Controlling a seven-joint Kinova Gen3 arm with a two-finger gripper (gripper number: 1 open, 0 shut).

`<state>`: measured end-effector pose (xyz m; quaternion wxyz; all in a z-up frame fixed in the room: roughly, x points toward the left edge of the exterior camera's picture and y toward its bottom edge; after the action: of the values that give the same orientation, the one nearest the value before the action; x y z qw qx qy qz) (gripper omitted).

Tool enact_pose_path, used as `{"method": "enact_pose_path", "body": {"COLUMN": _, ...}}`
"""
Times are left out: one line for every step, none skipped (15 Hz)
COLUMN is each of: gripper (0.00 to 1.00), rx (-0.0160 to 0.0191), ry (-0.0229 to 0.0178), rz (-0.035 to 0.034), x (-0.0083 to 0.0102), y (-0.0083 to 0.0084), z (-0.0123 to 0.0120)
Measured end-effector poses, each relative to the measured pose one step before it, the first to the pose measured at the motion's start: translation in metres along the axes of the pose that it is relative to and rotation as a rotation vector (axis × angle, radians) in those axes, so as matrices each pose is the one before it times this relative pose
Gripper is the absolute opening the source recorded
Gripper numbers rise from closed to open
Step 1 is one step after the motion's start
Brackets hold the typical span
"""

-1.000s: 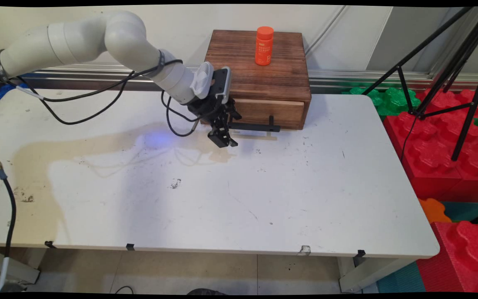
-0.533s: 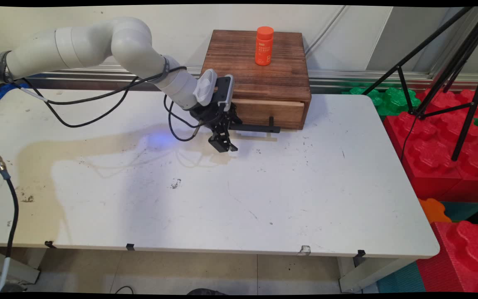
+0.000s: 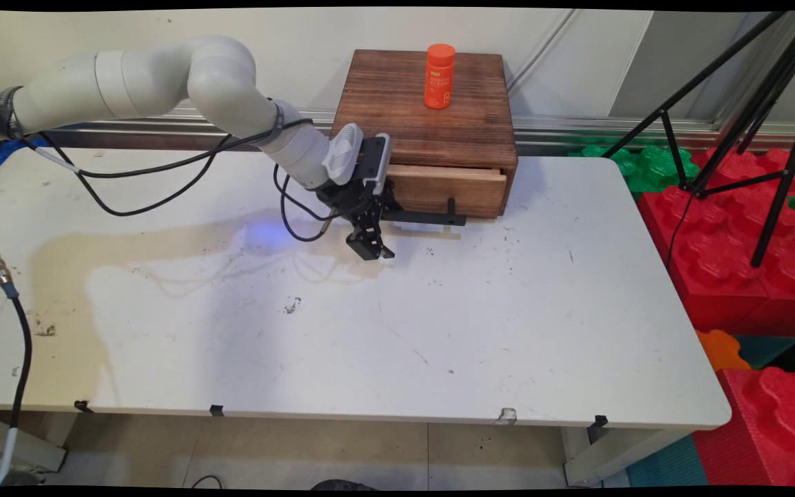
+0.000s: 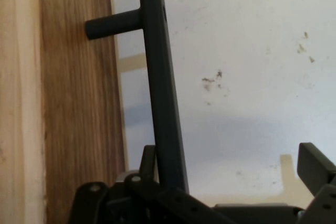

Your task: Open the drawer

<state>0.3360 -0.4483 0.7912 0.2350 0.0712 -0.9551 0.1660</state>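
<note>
Scuffed white table [image 3: 439, 331], wooden drawer box [image 3: 432, 117], perhaps ajar

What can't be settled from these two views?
- Drawer inside: main view, hidden by the box top; only a thin gap shows.
- Handle left end: both views, behind the gripper linkage.
- Grip on the handle: hand view, one finger stands apart; the other is hidden.
- Bottle label: main view, too small to read.
</note>
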Motion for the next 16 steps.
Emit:
{"method": "enact_pose_path", "body": {"gripper": 1.0, "rx": -0.0022, "ry": -0.00051, "rz": 0.00316, "x": 0.00049, "y": 0.00182, "z": 0.00064}}
{"method": "enact_pose_path", "body": {"gripper": 1.0, "rx": -0.00116, "ry": -0.00033, "rz": 0.00157, "x": 0.00016, "y": 0.00122, "z": 0.00031}}
{"method": "enact_pose_path", "body": {"gripper": 1.0, "rx": -0.00199, "ry": -0.00017, "rz": 0.00252, "x": 0.00047, "y": 0.00169, "z": 0.00049}}
{"method": "enact_pose_path", "body": {"gripper": 1.0, "rx": -0.00242, "ry": 0.00029, "rz": 0.00298, "x": 0.00092, "y": 0.00225, "z": 0.00048}}
{"method": "enact_pose_path", "body": {"gripper": 1.0, "rx": -0.00257, "ry": 0.0004, "rz": 0.00321, "x": 0.00099, "y": 0.00245, "z": 0.00046}}
{"method": "enact_pose_path", "body": {"gripper": 1.0, "rx": -0.00197, "ry": 0.00056, "rz": 0.0026, "x": 0.00095, "y": 0.0021, "z": 0.00029}}
{"method": "enact_pose_path", "body": {"gripper": 1.0, "rx": -0.00093, "ry": 0.00068, "rz": 0.00118, "x": 0.00064, "y": 0.00135, "z": 0.0001}}
{"method": "enact_pose_path", "body": {"gripper": 1.0, "rx": -0.00104, "ry": 0.00156, "rz": 0.00102, "x": 0.00101, "y": 0.00173, "z": 0.00013}}
{"method": "enact_pose_path", "body": {"gripper": 1.0, "rx": -0.00136, "ry": 0.00169, "rz": 0.00045, "x": 0.00125, "y": 0.00203, "z": 0.00014}}
{"method": "enact_pose_path", "body": {"gripper": 1.0, "rx": -0.00075, "ry": 0.00158, "rz": -0.00081, "x": 0.00092, "y": 0.00143, "z": 0.00003}}
{"method": "enact_pose_path", "body": {"gripper": 1.0, "rx": -0.00198, "ry": 0.00235, "rz": -0.00251, "x": 0.00168, "y": 0.00289, "z": 0.00002}}
{"method": "enact_pose_path", "body": {"gripper": 1.0, "rx": -0.00247, "ry": 0.00149, "rz": -0.00291, "x": 0.00142, "y": 0.00275, "z": -0.00003}}
{"method": "enact_pose_path", "body": {"gripper": 1.0, "rx": -0.00252, "ry": 0.00146, "rz": -0.0027, "x": 0.00114, "y": 0.00301, "z": -0.00018}}
{"method": "enact_pose_path", "body": {"gripper": 1.0, "rx": -0.00229, "ry": 0.00109, "rz": -0.00205, "x": 0.00086, "y": 0.00266, "z": -0.00016}}
{"method": "enact_pose_path", "body": {"gripper": 1.0, "rx": -0.00273, "ry": 0.00179, "rz": -0.00213, "x": 0.00102, "y": 0.00331, "z": -0.00027}}
{"method": "enact_pose_path", "body": {"gripper": 1.0, "rx": -0.00198, "ry": 0.00168, "rz": -0.00161, "x": 0.0007, "y": 0.00252, "z": -0.00029}}
